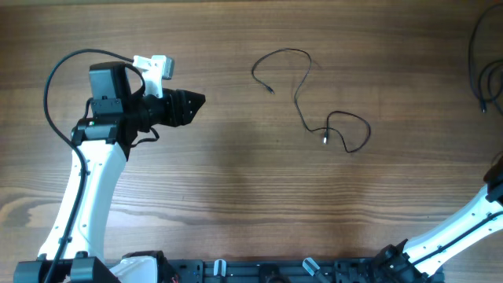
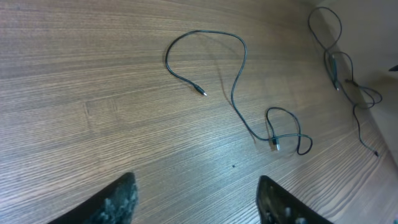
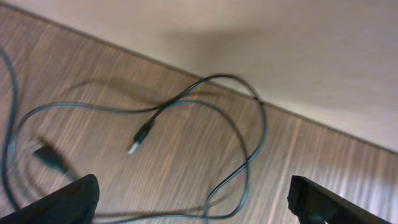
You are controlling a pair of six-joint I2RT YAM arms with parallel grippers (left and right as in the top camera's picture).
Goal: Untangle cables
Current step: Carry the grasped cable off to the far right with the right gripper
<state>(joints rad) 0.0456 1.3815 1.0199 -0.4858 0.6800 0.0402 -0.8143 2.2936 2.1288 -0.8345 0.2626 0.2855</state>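
tools open, both empty

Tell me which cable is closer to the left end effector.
The cable spread loosely across the middle of the table; the other cable sits far off at the right edge.

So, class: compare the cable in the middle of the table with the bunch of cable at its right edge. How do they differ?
The middle cable lies spread out in a winding line with one small loop; the right-edge bunch is piled in overlapping loops. The middle cable shows whole from overhead; the right-edge bunch is cut off by that view's border. Both are thin, dark and lie unheld on the table.
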